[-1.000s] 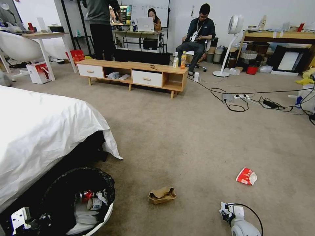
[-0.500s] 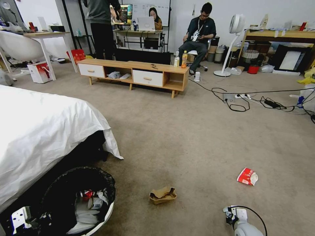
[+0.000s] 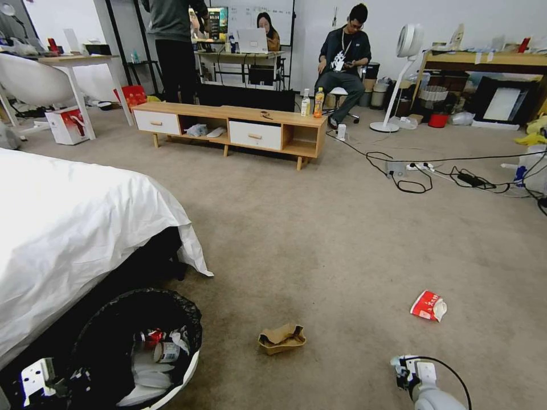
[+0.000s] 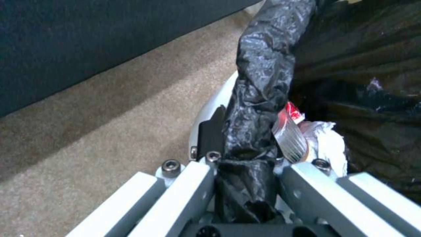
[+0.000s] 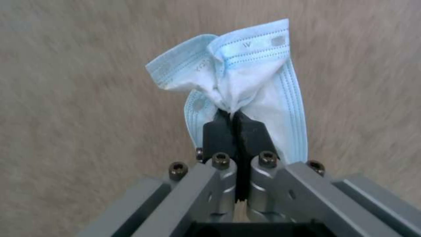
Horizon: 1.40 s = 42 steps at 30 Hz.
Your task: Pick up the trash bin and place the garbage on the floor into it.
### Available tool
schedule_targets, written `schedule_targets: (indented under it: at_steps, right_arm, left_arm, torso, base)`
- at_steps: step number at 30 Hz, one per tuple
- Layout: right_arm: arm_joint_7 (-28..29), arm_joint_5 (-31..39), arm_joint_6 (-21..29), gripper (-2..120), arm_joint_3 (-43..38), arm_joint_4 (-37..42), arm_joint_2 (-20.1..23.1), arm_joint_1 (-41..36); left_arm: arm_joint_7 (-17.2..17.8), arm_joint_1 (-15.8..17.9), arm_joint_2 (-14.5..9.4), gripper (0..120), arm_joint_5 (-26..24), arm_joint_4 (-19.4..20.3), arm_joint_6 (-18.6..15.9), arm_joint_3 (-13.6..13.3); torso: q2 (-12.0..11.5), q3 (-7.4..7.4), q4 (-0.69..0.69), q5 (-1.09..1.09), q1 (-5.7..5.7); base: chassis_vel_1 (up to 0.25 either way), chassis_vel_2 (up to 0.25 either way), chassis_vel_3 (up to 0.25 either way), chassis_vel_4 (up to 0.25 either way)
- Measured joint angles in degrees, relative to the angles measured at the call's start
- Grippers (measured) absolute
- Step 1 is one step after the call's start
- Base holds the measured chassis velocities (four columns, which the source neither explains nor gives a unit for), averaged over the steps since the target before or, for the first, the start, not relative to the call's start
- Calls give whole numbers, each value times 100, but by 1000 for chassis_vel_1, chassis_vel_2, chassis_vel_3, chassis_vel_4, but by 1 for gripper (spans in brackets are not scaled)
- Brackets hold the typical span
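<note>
Right gripper (image 5: 235, 123): black jaws on grey metal bars, dark hex screws. Left gripper (image 4: 245, 144): pale grey bars, same screws. Right arm (image 3: 436, 393): white casing, black cable looped alongside.

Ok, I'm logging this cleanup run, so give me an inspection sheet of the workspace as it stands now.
Surface: beige carpet.
Job's things: trash bin, black-lined, holds trash, beside the bed; brown cardboard tray and red-and-white packet lie on the carpet.
Clutter: two drink bottles upright on the low cabinet.
Grippers: left gripper shut on the bin's liner; right gripper shut on a blue face mask.
Cables: power strip and cords lie far right.
Surroundings: desks, fan, people behind.
</note>
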<state>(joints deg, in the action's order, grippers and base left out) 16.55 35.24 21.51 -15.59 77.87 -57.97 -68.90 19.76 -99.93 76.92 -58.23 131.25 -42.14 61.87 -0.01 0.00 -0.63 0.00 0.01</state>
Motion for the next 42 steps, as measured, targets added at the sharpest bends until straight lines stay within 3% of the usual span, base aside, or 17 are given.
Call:
schedule_targets:
  at_steps: [13, 18, 22, 23, 27, 32, 33, 35, 36, 37, 42]
  right_arm:
    - [440, 184, -305, 0, -67, 2823, 657, -454]
    - [647, 801, -324, 0, 356, 4240, 991, 272]
    - [610, 1143, -412, 0, 431, 4707, 1216, 598]
    - [577, 1360, -489, 0, 507, 4944, 1397, 830]
    - [461, 1710, -605, 0, 755, 5163, 1531, 1290]
    - [324, 2449, -924, 0, 1753, 5232, 1309, 2693]
    - [324, 2449, -924, 0, 1753, 5232, 1309, 2693]
    - [332, 2936, -975, 0, 2433, 5232, 1039, 3497]
    - [332, 2936, -975, 0, 2433, 5232, 1039, 3497]
    - [483, 3395, -960, 0, 2930, 5228, 815, 3990]
    - [915, 4150, -704, 0, 3892, 5153, 316, 4964]
  left_arm:
    - [27, -36, -75, 2, -138, 196, 0, 2]
    - [84, -18, -141, 2, -253, 290, 0, -15]
    - [149, 67, -290, 2, -346, 284, -1, -90]
    - [204, 147, -414, 2, -470, 262, -1, -151]
    - [266, 189, -541, 2, -610, 263, -1, -176]
    - [322, 214, -697, 2, -765, 314, -1, -198]
    - [322, 214, -697, 2, -765, 314, -1, -198]
    - [346, 214, -749, 2, -810, 348, -1, -198]
    - [346, 214, -749, 2, -810, 348, -1, -198]
    - [367, 218, -790, 2, -834, 365, 0, -198]
    - [386, 189, -855, 2, -880, 408, 0, -176]
  torso:
    - [1, 0, -1, -3, 0]
    - [1, -1, 3, -2, 0]
    - [2, -1, 3, -1, 0]
    - [1, 0, -7, -2, 0]
    - [1, 0, -2, -3, 0]
    - [1, 0, 0, -1, 0]
    - [1, 0, 0, -1, 0]
    - [1, 0, 3, -2, 0]
    - [1, 0, 3, -2, 0]
    - [1, 0, 0, -3, 0]
    - [1, 0, 0, -3, 0]
  base:
    - [0, 0, 0, 0]
    - [0, 0, 0, 0]
    - [0, 0, 0, 0]
    - [0, 0, 0, 0]
    - [0, 0, 0, 0]
    - [0, 0, 0, 0]
    - [0, 0, 0, 0]
    - [0, 0, 0, 0]
    - [0, 0, 0, 0]
    - [0, 0, 0, 0]
    - [0, 0, 0, 0]
